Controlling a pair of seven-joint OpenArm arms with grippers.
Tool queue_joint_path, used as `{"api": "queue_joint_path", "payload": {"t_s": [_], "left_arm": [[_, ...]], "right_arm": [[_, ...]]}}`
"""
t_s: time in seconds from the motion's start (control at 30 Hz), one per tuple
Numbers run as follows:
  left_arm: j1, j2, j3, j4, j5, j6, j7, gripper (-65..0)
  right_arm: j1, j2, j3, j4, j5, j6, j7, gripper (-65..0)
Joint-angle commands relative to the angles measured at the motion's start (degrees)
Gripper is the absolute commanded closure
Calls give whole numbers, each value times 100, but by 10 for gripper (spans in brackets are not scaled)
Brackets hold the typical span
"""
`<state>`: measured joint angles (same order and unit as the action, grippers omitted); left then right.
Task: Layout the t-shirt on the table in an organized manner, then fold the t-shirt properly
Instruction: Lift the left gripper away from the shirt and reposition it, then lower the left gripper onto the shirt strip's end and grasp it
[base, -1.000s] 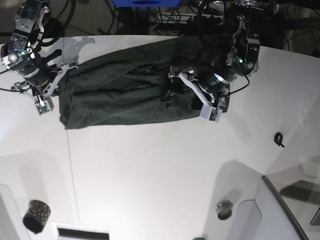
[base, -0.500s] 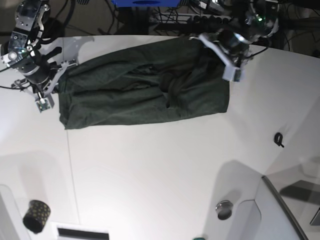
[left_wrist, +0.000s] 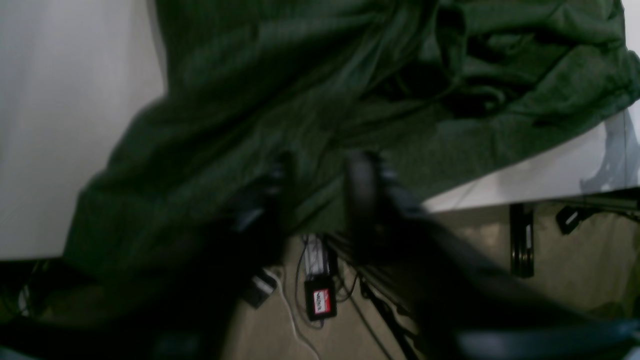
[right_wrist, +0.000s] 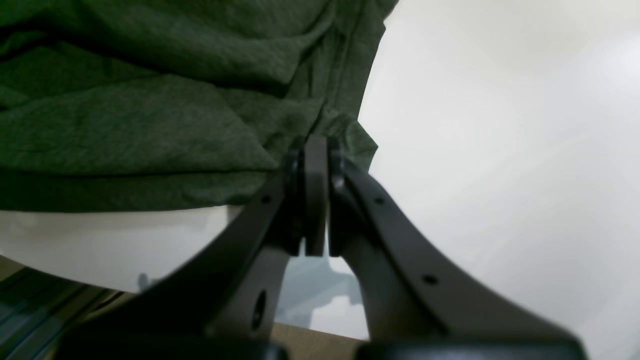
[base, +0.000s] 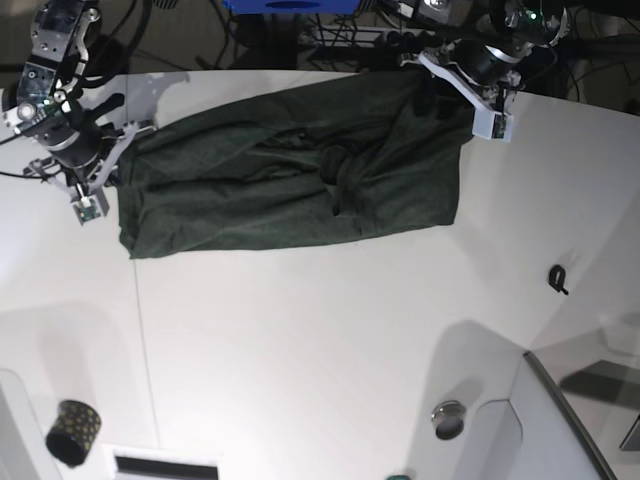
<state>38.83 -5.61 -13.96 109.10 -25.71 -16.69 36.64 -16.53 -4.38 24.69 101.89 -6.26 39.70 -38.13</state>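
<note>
The dark green t-shirt (base: 290, 170) lies crumpled lengthwise across the far part of the white table (base: 320, 350), bunched in the middle. At the shirt's far right corner by the table's back edge is my left gripper (base: 462, 88). In the left wrist view its dark fingers (left_wrist: 362, 185) stand apart, and the left gripper (left_wrist: 320, 185) has t-shirt (left_wrist: 350, 75) fabric behind the gap; the picture is blurred. My right gripper (base: 118, 160) is at the shirt's left edge. The right wrist view shows the right gripper (right_wrist: 315, 145) shut on the hem of the t-shirt (right_wrist: 150, 100).
A dotted black cup (base: 72, 432) stands at the near left. A small black clip (base: 558, 278) lies on the right, and a round metal fitting (base: 450, 418) sits beside a grey panel (base: 560, 430). Cables and a red-labelled box (left_wrist: 320, 302) lie on the floor beyond the table's back edge.
My left gripper has moved from the shirt's near right part up to its far right corner, and the shirt's right end now lies spread out. The right arm has barely moved.
</note>
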Motion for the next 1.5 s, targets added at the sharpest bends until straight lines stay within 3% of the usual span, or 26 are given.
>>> {"api": "queue_joint_path", "payload": {"t_s": [0.0, 0.1, 0.2, 0.5, 0.93, 1.0, 1.2, 1.47], "left_arm": [[51, -33, -24, 92, -61, -50, -126, -268], [130, -50, -24, 75, -61, -50, -126, -397], [130, -59, -33, -57, -61, -50, -126, -444], [86, 143, -728, -593, -61, -67, -135, -443], [-362, 143, -692, -1147, -53, -59, -135, -436], [-371, 143, -692, -1165, -53, -59, -126, -383], [-371, 143, -692, -1174, -53, -59, -126, 0], [-406, 152, -684, -1112, -105, -67, -91, 0]], "right_arm": [[31, 38, 15, 93, 50, 30, 99, -9], [31, 47, 15, 93, 50, 30, 99, -9], [40, 38, 15, 93, 50, 30, 99, -9], [49, 38, 15, 84, 50, 30, 99, -9], [49, 21, 15, 84, 50, 30, 99, -9], [49, 21, 15, 84, 50, 30, 99, -9], [58, 21, 15, 84, 50, 30, 99, -9], [67, 12, 15, 84, 50, 30, 99, -9]]}}
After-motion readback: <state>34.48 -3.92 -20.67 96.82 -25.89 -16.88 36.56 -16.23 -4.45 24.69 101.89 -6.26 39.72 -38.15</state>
